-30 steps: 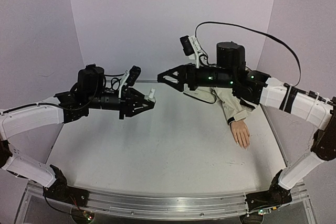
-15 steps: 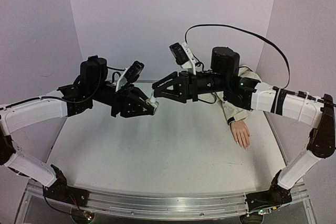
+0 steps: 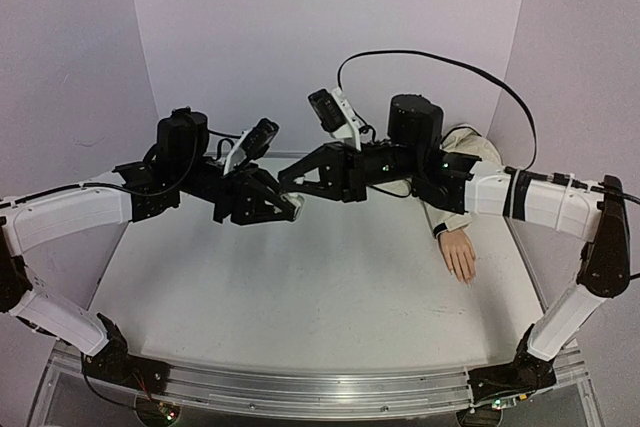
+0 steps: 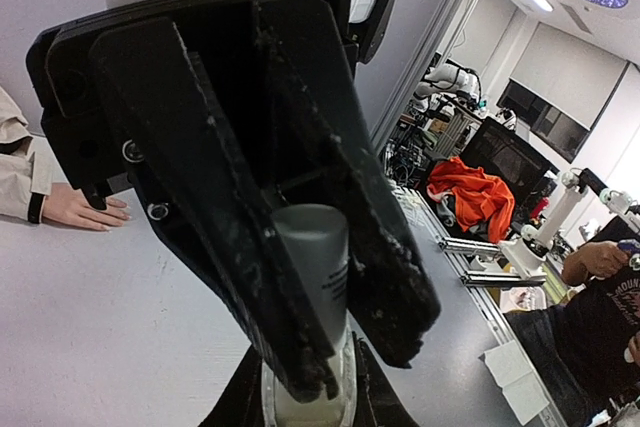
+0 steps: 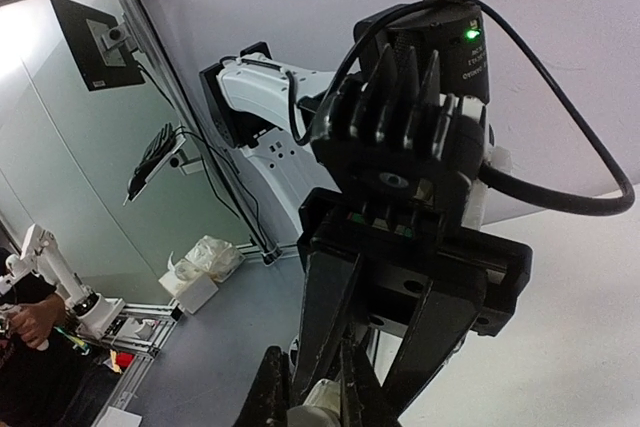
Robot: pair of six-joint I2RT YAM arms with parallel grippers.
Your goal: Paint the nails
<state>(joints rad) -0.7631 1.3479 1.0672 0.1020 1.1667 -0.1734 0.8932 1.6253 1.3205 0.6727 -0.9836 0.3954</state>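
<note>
well to the left of the mannequin hand (image 3: 460, 252), i'm gripping the white bottle (image 4: 295, 405) with the left gripper (image 3: 291, 210), fingers clamped on its base, while the right gripper (image 3: 290, 185) is pinching its grey cap (image 4: 315, 262); the nails (image 3: 466, 274) are lying well apart from both grippers

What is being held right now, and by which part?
The small white bottle: left gripper grips its lower end, right gripper is shut on its upper, cap end.
</note>
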